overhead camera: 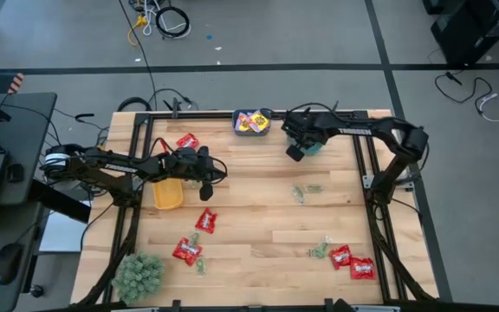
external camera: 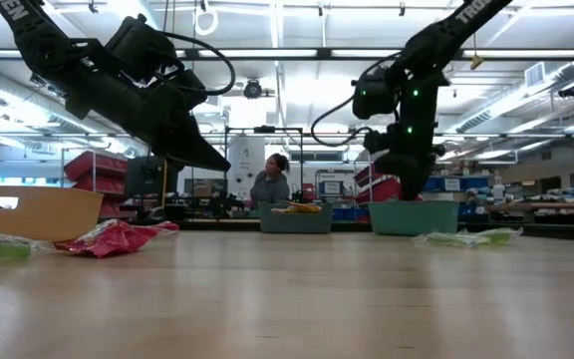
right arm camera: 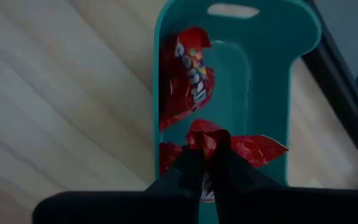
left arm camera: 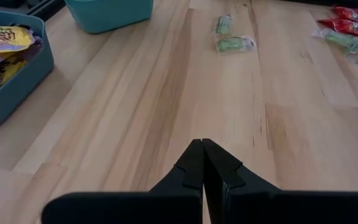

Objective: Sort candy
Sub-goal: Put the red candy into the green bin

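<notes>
The candy lies scattered on the wooden table: red packets (overhead camera: 205,220), (overhead camera: 186,251), (overhead camera: 351,262) and small green pieces (overhead camera: 306,191), (overhead camera: 320,250). Yellow packets (overhead camera: 251,122) fill a blue-grey bin (overhead camera: 237,127) at the far edge. Over the teal bin (right arm camera: 272,81) my right gripper (right arm camera: 211,163) is shut on a red packet (right arm camera: 253,148); another red packet (right arm camera: 188,74) lies inside that bin. My left gripper (left arm camera: 202,163) hangs shut and empty above bare wood at the table's left middle (overhead camera: 208,170). My right gripper pinches the red packet between its two fingers at a crumpled edge near the packet's middle (right arm camera: 217,135). The fingers slant steeply down from above. The packet spreads to both sides of the fingers inside the teal bin's outline; whether it touches the bin's floor I cannot tell.
A yellow bin (overhead camera: 167,193) stands just near-left of my left gripper. A green fuzzy plant ball (overhead camera: 139,276) sits at the near left corner. One more red packet (overhead camera: 187,140) lies at the far left. Open wood stretches across the table's middle. A person (external camera: 270,183) shows behind the table.
</notes>
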### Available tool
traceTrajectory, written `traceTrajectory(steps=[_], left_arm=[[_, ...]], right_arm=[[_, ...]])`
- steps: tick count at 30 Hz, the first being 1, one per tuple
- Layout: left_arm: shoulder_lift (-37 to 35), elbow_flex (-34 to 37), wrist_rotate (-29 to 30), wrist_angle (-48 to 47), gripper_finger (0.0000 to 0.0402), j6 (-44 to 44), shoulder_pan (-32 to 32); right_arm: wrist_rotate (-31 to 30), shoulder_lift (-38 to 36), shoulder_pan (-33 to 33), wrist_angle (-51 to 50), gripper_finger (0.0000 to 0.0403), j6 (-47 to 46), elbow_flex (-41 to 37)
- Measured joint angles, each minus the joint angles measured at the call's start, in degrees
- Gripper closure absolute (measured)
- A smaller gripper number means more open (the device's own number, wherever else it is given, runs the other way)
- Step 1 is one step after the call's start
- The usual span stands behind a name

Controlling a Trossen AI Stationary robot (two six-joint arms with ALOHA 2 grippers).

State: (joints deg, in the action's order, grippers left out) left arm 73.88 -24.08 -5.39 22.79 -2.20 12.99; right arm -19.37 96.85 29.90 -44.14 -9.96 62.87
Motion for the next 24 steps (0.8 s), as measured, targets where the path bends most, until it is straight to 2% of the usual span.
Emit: traceTrajectory(steps=[6,12,16,20,24], left_arm=[[0.01,-0.01,0.41,-0.02,0.0400,-1.08,0.00],[0.00,-0.01,0.42,0.00,0.0400,-1.11,0.00],[0.01,-0.01,0.42,0.00,0.0400,-1.11,0.00],[0.01,0.00,0.42,0.01,0.0400,-1.11,0.00],[0.01,0.01,0.42,0.01,0.0400,-1.10,0.00]], right_arm=[[1.42,-0.62,-0.50,-1.58,0.0322,0.07,0.00],[1.42,-5.40,-1.64,-3.60,0.0249,0.69,0.04],[1.44,-9.68,-3.21,-5.40,0.0215,0.99,0.04],[1.50,-13.79,-6.20,-6.08,0.0213,0.94,0.04],[4.64,-16.39,-10.56,-5.03,0.0252,0.54,0.04]])
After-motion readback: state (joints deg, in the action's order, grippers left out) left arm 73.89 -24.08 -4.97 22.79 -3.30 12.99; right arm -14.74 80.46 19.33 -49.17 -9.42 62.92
